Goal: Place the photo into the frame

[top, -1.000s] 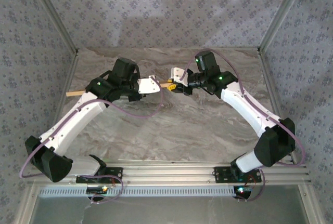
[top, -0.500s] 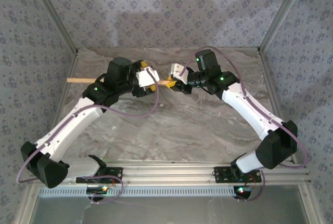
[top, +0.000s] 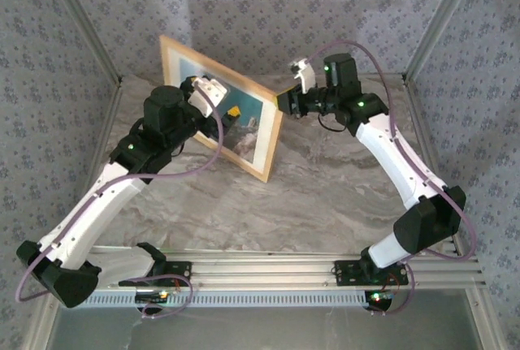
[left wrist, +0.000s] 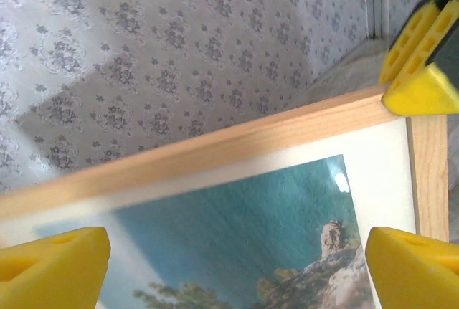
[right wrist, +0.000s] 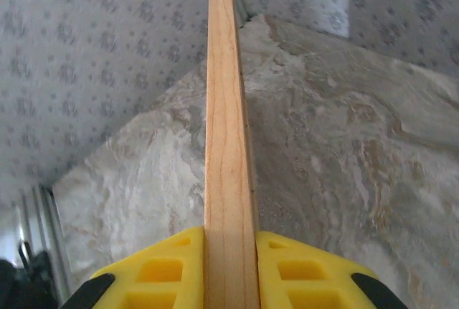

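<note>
**Framed print hangs from one tool**

The marbled surface (top: 325, 187) carries nothing flat at present. The frame (top: 272, 151) is tipped up over its far-left part, face towards the overhead camera. I cannot tell whether its lowest corner touches the surface. The photo (top: 250, 127) sits inside the frame, with sea and rocky shore showing inside the pale border.

The right tool (top: 284, 102) is clamped narrow on the frame's thin wooden edge near the upper right corner. Its yellow fingers (right wrist: 172, 269) press both sides of the wood. The left tool (left wrist: 229, 273) stands wide in front of the picture's face and holds nothing.

The insertion looks done, so the step in hand is probably setting the frame down. With a single pinch on one edge, the frame can swing or slip. It would be best to move slowly, bring a long edge down to the surface first, then lay it flat. The left tool should stay close as a guard.

A second ago the frame showed as a thin wooden strip between both tools, and the left one was closed on it. It has since let go and the frame has swung face-on.
</note>
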